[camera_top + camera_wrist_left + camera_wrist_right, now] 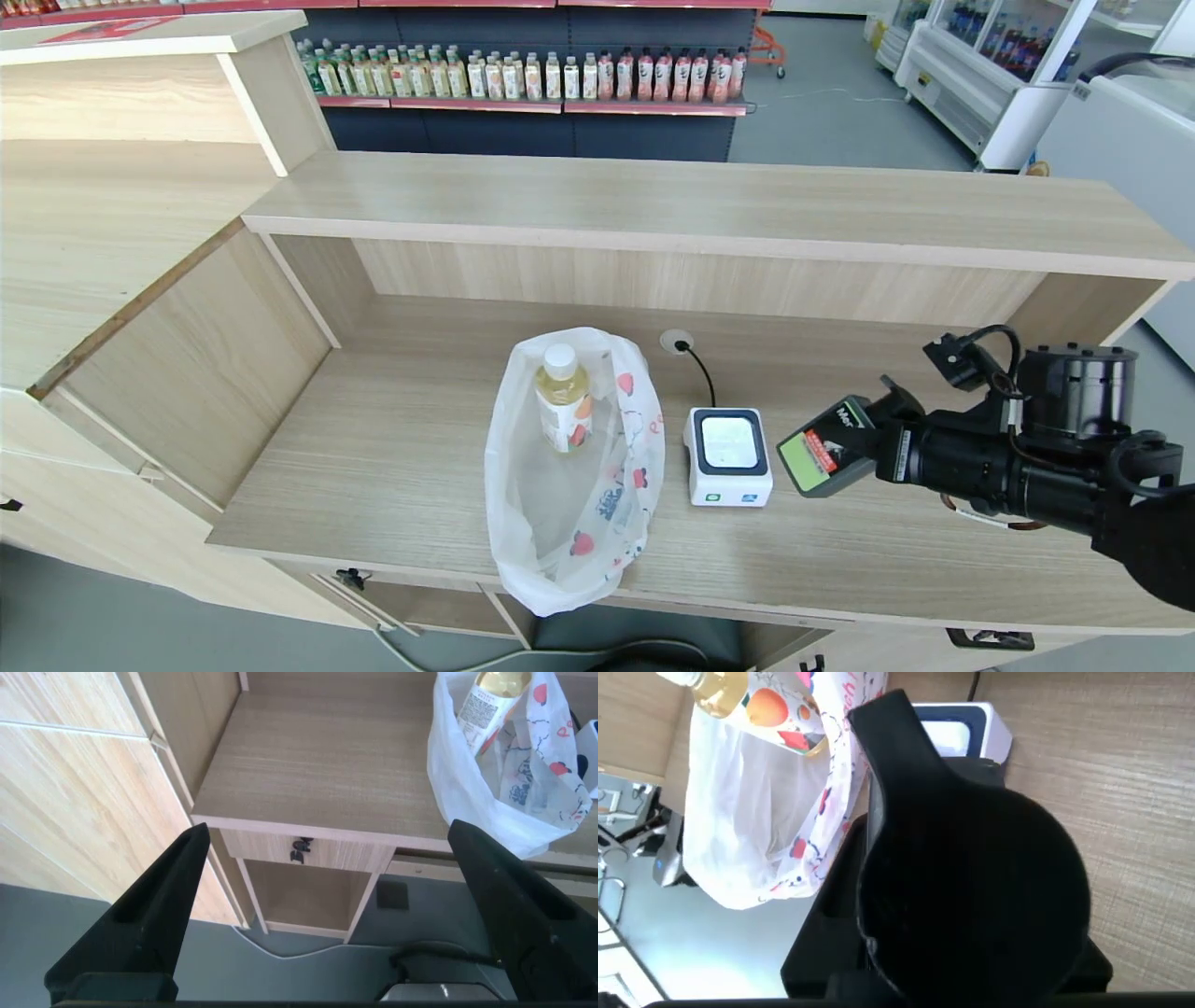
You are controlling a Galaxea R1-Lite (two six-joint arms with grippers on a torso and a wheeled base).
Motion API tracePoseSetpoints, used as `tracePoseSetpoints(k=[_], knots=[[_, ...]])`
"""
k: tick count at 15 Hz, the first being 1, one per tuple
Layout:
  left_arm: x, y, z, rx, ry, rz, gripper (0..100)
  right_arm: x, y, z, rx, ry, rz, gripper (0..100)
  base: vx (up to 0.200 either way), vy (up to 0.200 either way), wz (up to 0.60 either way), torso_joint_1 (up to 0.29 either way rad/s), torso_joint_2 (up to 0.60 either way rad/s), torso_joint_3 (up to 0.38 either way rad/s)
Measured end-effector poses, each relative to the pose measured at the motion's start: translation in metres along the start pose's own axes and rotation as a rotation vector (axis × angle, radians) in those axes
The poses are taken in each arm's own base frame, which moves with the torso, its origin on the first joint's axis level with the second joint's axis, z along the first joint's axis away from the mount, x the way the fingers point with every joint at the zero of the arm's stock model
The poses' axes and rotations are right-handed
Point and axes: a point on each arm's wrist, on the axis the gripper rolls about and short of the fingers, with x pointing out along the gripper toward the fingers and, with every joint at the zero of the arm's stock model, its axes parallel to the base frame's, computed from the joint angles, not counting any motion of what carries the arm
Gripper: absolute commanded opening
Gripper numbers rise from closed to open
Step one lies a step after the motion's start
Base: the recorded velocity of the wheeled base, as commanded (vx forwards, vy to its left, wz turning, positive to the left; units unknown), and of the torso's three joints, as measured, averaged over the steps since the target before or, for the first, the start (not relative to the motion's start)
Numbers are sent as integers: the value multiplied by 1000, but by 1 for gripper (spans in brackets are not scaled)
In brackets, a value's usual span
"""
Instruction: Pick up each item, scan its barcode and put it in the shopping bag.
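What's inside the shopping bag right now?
One bottle, white cap, pale yellow drink, at the far end of the shopping bag. The rest looks empty through the thin plastic; folds near the front could hide something small.

Light wood checkout counter, worktop (392,448) recessed below raised back ledge (709,201). Wood side panel (187,373) at left, back panel (653,280) under ledge. Round cable grommet (676,341) in worktop near back panel. Taller wood unit (112,187) adjoins at left. Below worktop: drawer front with dark fitting (300,849), open cubby (304,901) beneath. Grey floor (840,112) beyond counter. Dark store shelf with red edge strip (523,105), row of drink bottles (523,77) on it. Glass-fronted white cooler (980,65) at far right. Even, bright light.
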Motion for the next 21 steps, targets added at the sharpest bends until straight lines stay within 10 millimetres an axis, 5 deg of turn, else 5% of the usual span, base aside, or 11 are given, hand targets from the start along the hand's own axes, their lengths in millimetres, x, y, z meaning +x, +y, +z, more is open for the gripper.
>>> tracePoseSetpoints(k=[13,21], knots=[[0,0,0,0,0,0,100,59,6,-4,30,-28,18,0,0,0,0,0,0,0],[0,0,0,0,0,0,100,74,5,-11,14,-50,36,0,0,0,0,0,0,0]])
